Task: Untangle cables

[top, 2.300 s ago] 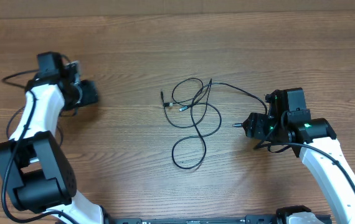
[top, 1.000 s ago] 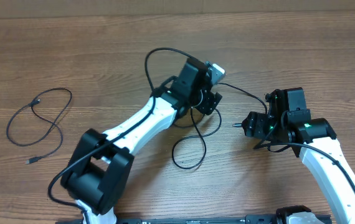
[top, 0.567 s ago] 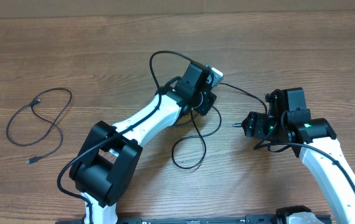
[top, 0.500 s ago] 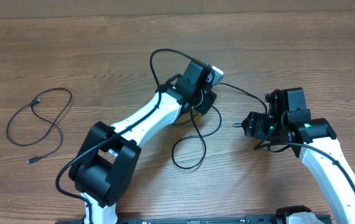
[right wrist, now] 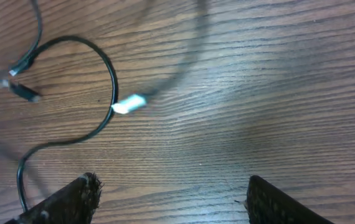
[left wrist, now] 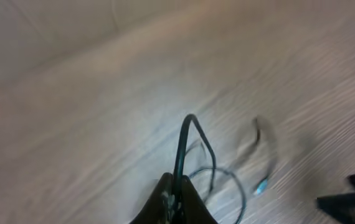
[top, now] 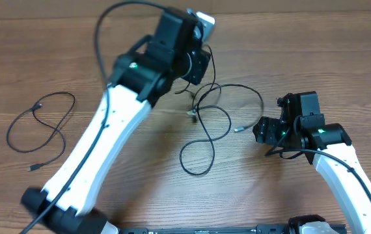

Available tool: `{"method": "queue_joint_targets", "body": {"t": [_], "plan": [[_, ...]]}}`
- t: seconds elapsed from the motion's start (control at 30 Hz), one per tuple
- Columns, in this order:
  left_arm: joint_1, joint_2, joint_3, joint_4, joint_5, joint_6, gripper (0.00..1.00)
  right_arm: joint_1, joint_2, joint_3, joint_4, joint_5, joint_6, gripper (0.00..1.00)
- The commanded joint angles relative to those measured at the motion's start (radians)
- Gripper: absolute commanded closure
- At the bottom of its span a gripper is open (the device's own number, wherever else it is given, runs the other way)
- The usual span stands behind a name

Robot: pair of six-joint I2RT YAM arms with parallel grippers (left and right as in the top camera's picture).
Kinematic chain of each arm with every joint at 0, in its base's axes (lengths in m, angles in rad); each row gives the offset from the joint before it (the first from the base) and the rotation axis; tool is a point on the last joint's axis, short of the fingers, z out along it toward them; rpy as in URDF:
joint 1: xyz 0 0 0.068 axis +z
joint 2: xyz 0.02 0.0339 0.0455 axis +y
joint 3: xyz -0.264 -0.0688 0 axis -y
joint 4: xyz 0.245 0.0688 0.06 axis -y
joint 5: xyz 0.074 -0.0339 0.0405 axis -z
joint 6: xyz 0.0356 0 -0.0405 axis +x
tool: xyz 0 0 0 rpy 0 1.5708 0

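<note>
In the blurred left wrist view, the left claw [left wrist: 176, 198] is pinched tight on one strand of the cables [left wrist: 185, 134]. The strand rises out of the closed tips in a narrow bend and drops back down just past them. Beyond and below the claw, more of the same cords lie in curves on the table [left wrist: 71, 124]. A silver-tipped plug [left wrist: 261, 185] sits off to the claw's right.

From overhead, the left claw [top: 197, 67] hangs high over the table [top: 302, 52]. The gripped strand falls from it to the rest of the cables [top: 206, 123], which lie beneath the claw and a little toward the robot's base. Nearer the base than that, the cords close into a loop [top: 197, 159] flat on the wood. Well off to the left claw's left, a lone cord [top: 39, 123] lies in loose curves, apart from everything else.

The right claw [right wrist: 171, 186] stands wide apart, with only bare wood between its tips. Just ahead of it and slightly to its left lies the silver-tipped plug [right wrist: 129, 104], at the end of a cord that arcs away to the left. Farther off that way sit dark plug ends [right wrist: 25, 92]. Overhead, the right claw [top: 259, 130] is low over the table. The silver-tipped plug [top: 237, 129] is just in front of its tips, not touching. A green light [top: 320, 133] glows on the right arm behind the claw.
</note>
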Motion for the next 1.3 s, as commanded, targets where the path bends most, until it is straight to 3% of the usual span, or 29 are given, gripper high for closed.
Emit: {"method": "queue_joint_targets", "body": {"t": [0.0,0.23,0.37,0.4,0.5,0.63,0.77,0.9,1.27], "plan": [[0.027,-0.084,0.072,-0.023,-0.014,-0.023,0.96,-0.002,0.001,-0.005,0.003,0.008,0.0,0.26],[0.066,-0.206,0.1,-0.032,0.021,-0.045,0.96,-0.002,0.001,-0.005,0.004,0.008,0.001,0.26],[0.068,-0.222,0.1,-0.043,0.032,-0.166,0.96,-0.002,0.001,-0.005,0.01,-0.033,0.0,0.26],[0.065,-0.214,0.1,-0.049,0.133,-0.198,0.96,-0.002,0.001,-0.005,0.044,-0.169,-0.032,0.26],[0.063,-0.198,0.1,-0.042,0.24,-0.175,0.96,-0.002,0.001,-0.005,0.133,-0.43,-0.084,0.26],[0.062,-0.186,0.1,-0.022,0.442,-0.098,0.96,-0.002,0.001,-0.005,0.286,-0.623,-0.053,0.25],[0.062,-0.186,0.1,-0.021,0.465,-0.093,0.96,-0.002,0.001,-0.005,0.401,-0.626,0.116,0.25],[0.062,-0.186,0.1,-0.006,0.466,-0.093,0.96,-0.001,0.001,-0.005,0.391,-0.628,0.233,0.25],[0.062,-0.186,0.1,0.116,0.544,-0.094,0.96,0.12,0.001,-0.006,0.273,-0.607,0.158,0.28]]}}
